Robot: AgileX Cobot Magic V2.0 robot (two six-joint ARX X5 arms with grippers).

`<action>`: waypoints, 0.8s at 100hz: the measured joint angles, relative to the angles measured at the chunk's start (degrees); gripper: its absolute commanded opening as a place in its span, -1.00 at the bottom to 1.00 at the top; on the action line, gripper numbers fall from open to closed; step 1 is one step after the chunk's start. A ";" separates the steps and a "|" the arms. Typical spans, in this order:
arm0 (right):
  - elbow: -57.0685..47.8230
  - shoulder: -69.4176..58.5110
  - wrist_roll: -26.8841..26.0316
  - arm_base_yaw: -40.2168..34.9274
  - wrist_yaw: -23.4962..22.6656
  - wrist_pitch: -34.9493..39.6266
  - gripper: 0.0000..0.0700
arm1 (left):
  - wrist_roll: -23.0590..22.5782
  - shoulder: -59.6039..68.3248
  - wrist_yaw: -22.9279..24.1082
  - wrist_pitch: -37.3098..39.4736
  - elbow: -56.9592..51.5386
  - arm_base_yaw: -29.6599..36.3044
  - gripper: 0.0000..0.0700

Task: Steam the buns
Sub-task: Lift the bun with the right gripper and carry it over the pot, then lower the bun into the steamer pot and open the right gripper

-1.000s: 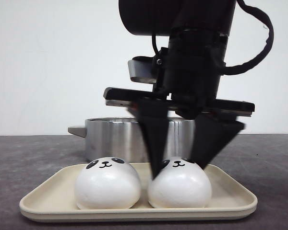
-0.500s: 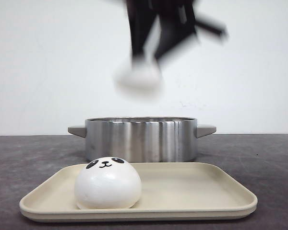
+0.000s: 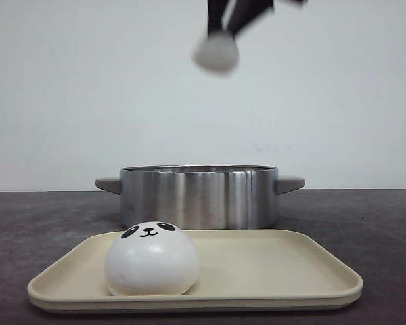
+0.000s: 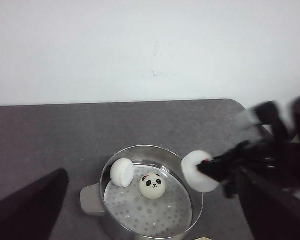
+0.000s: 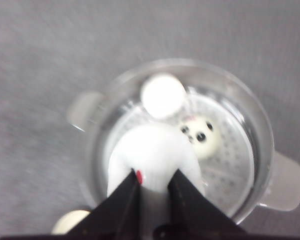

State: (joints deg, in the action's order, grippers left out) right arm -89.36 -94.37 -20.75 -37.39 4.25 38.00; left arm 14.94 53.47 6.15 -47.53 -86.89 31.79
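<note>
- Dark gray table [image 3: 40, 223] under a plain white wall [image 3: 88, 88].
- Right gripper [image 5: 153, 184] high up over the shiny steel pot [image 3: 199, 196], black fingers [image 5: 129, 195] pinched tight on a white bun [image 5: 152, 152], blurry in every view.
- Same held bun a blurry white blob near the top of the front view [image 3: 216, 52], and out at the tip of the right arm in the left wrist view [image 4: 199, 171].
- Straight below the right gripper: the pot's holey steamer floor [image 5: 230, 165] with two buns already inside.
- One of them face up, panda eyes and mouth showing [image 4: 152, 185]; the other turned over, plain white [image 4: 122, 172], touching or almost touching the pot wall.
- Those two close together, right beside the held bun in the right wrist view.
- Far below the right gripper and nearer the camera than the pot: a cream tray [image 3: 271, 277] with one last panda bun [image 3: 151, 260] sitting on its left part, face up.
- Left gripper [image 4: 155, 210] also up high over the pot, spread wide, holding nothing, only two dark finger shapes at the corners of its own view.
</note>
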 measured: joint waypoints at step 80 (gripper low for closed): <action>0.28 -17.75 0.04 3.82 -10.08 0.15 0.66 | -0.02 0.90 0.00 -3.34 0.00 0.00 1.00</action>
State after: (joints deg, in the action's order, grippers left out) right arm -89.08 -112.12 -20.71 -33.56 -5.82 38.15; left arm 14.92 54.37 6.15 -50.87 -86.89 31.79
